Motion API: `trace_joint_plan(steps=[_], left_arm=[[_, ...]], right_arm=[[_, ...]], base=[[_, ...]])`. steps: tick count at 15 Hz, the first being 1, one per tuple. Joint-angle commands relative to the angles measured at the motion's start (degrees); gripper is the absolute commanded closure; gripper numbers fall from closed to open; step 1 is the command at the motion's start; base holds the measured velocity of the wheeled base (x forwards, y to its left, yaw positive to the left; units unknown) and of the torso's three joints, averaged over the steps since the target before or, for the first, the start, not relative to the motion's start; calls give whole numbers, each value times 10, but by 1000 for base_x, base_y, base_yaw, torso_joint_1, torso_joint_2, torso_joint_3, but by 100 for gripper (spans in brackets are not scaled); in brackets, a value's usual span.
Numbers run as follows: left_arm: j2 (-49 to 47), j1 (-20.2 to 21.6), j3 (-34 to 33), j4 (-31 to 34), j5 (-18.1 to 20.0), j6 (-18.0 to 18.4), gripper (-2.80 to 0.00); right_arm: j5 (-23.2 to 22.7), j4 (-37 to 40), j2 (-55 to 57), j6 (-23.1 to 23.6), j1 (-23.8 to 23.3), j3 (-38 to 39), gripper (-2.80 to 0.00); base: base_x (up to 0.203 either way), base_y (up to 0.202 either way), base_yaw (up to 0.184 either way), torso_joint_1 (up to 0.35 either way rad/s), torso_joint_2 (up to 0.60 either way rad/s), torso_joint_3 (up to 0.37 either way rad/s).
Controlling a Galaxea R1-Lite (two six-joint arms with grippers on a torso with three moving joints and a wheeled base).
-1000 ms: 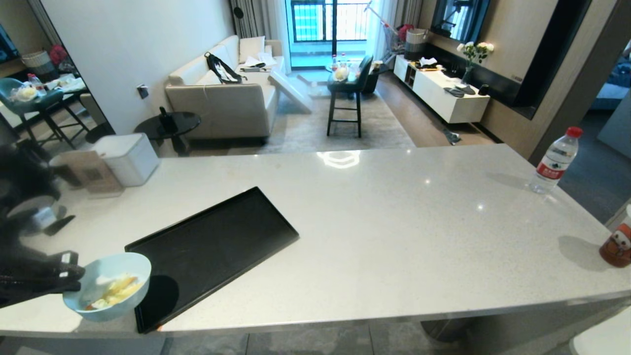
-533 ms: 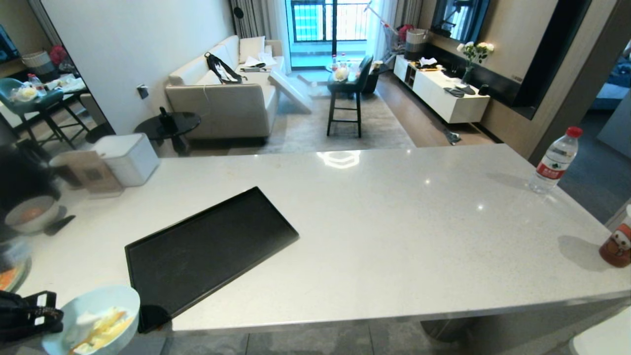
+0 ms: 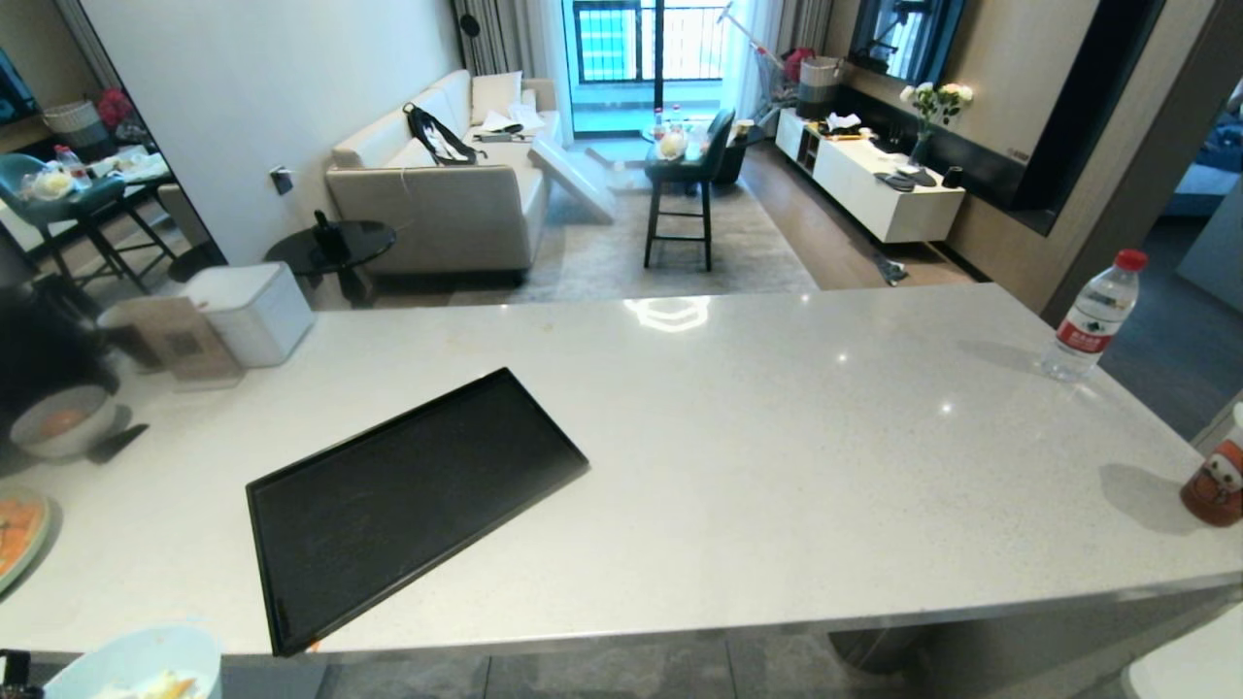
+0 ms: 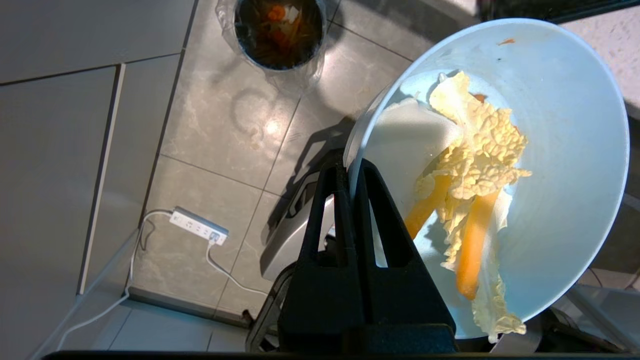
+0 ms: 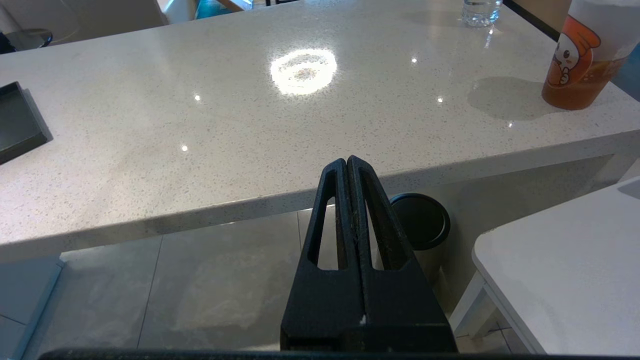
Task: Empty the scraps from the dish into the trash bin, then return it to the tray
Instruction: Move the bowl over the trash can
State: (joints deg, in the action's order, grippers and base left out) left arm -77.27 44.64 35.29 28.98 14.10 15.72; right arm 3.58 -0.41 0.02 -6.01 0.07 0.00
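left gripper (image 4: pixel 350 167): its two black fingers are pressed together on the rim of the dish, one finger inside the wall and one outside; this thin pinch is enough because the bowl is light, and it leaves the mouth of the bowl free for pouring
dish (image 4: pixel 565 150): a pale-blue bowl, held off the near left corner of the countertop and over the floor; in the head view only its upper part, with some of the food, shows at the lower left edge (image 3: pixel 136 665); it seems tilted only a little, so the food does not slide out too early
scraps (image 4: pixel 477 165): crinkled yellow cabbage leaves, a white leaf and two orange carrot sticks, all inside the bowl, none spilled
trash bin (image 4: pixel 278 30): a small round bin with a clear bag, standing on the tiled floor below; carrot and other pieces lie in it already; it is off to the side of the bowl, not under it, so I judge that the bowl must come above it before tipping
tray (image 3: pixel 408 500): black and flat, lying at an angle on the white countertop (image 3: pixel 777 437), with nothing on it; the place for the bowl's return is free
right gripper (image 5: pixel 349 167): fingers closed on nothing, parked above the counter level; it has no part in this step
risk: the leaves are light and may fall beside the small bin
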Motion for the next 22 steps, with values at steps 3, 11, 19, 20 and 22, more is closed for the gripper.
trace_joint_plan(steps=[3,11,19,20,22], left_arm=[[24,71,-29,6,36,87,0],[82,82,-89,6,64,141,0],[92,79,-86,6,69,141,0],[92,79,-88,6,70,141,0],[91,79,-88,6,70,141,0]], right_arm=[[0,0,0,-1,0,0,0],[0,0,0,-1,0,0,0],[0,0,0,-1,0,0,0],[0,0,0,-1,0,0,0],[0,0,0,-1,0,0,0]], base=[[0,0,0,0,0,0],[0,0,0,0,0,0],[0,0,0,0,0,0],[0,0,0,0,0,0],[0,0,0,0,0,0]])
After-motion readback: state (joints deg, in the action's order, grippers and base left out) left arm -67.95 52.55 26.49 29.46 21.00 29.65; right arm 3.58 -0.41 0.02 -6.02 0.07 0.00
